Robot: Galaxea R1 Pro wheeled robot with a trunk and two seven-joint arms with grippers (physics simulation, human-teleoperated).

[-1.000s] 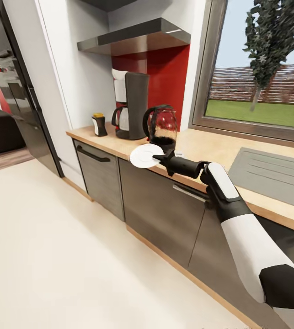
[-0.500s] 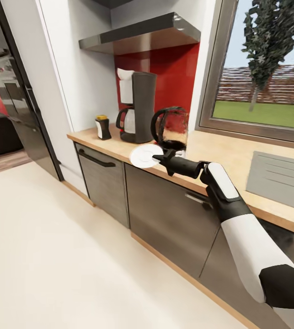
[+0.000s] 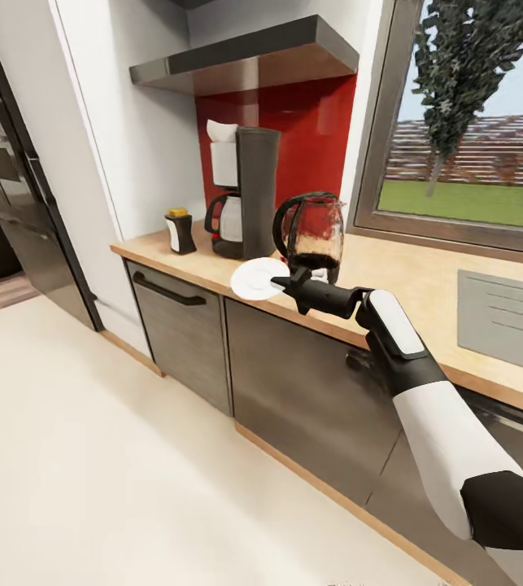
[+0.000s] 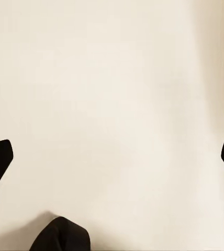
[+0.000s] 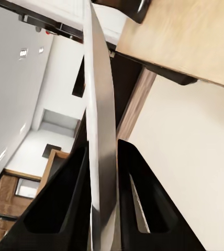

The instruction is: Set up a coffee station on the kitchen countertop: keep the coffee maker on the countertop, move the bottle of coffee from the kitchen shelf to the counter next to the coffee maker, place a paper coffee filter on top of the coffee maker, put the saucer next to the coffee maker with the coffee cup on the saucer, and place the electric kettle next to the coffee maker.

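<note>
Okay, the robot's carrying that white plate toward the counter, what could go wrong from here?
1. The right gripper pinches the saucer only at its rim, and the right wrist view shows just the thin edge between the fingers; it might slip or tilt.
2. The electric kettle stands close behind the saucer; swinging in could knock it.
3. The countertop edge lies about under the saucer; releasing early may drop it to the floor.

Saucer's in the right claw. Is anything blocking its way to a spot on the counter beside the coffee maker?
Yes. The electric kettle stands just behind the saucer, right beside the coffee maker. The countertop strip in front of both looks bare.
</note>
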